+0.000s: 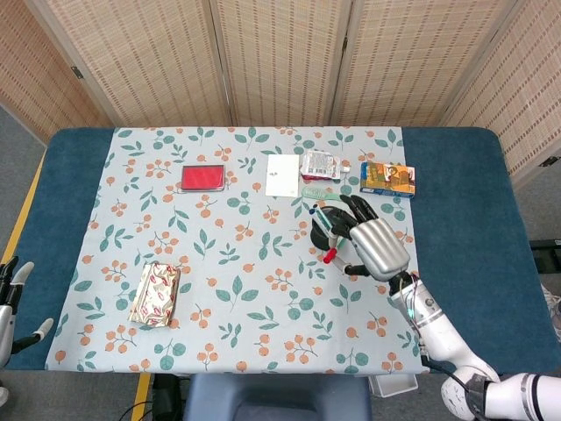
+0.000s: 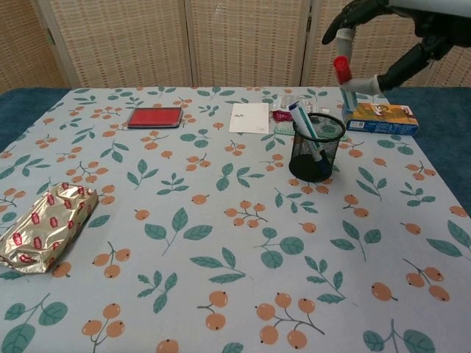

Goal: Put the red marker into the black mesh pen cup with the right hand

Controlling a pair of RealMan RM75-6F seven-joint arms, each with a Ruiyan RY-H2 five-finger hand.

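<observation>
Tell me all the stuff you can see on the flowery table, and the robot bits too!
Red marker: one, red cap, held above the cup.
Black mesh pen cup: one, black, right of centre, pens inside.
Red pad: one, far left side.
White card: one, far middle.
Foil packet: one, gold and red, near left.
Snack box: one, orange and blue, far right.
Small packet: one, pinkish, beside the card.
Right hand: grips the marker.
Left hand: one, at the left edge.

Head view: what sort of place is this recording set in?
Probably an indoor lab or office corner staged as a desk: a table under a leaf-print cloth, woven folding screens behind, a black mesh pen cup among stationery.
</observation>
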